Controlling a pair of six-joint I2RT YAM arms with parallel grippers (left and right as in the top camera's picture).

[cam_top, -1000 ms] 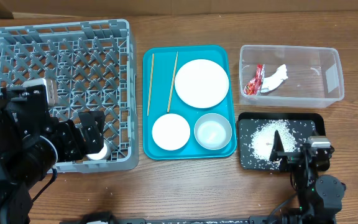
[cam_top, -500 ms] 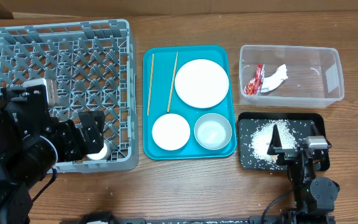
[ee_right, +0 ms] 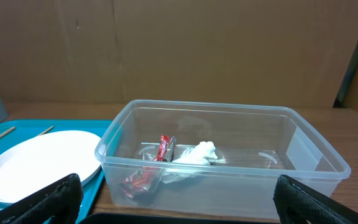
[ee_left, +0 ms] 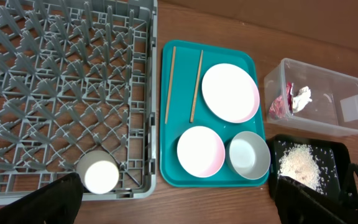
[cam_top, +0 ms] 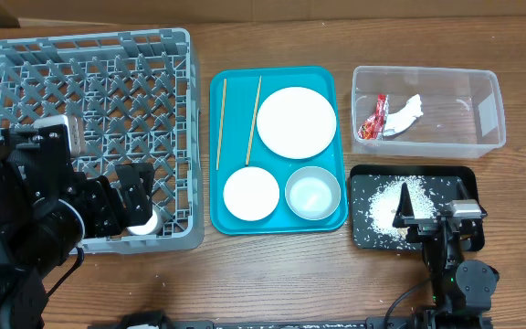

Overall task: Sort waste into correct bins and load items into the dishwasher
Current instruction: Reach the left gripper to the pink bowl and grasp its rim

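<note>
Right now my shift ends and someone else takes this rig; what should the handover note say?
Left gripper: jaws open, empty, above the near edge of the rack. Right gripper: jaws open, empty, over the black tray.
Done: cup in rack; wrapper and tissue in clear tub; rice in black tray.
To do: two plates, bowl, chopsticks, all on the teal tray, go into the rack.

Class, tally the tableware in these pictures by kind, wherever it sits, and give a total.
Plates: 2
Bowl: 1
Cup: 1
Chopsticks: 2
Total: 6
</note>
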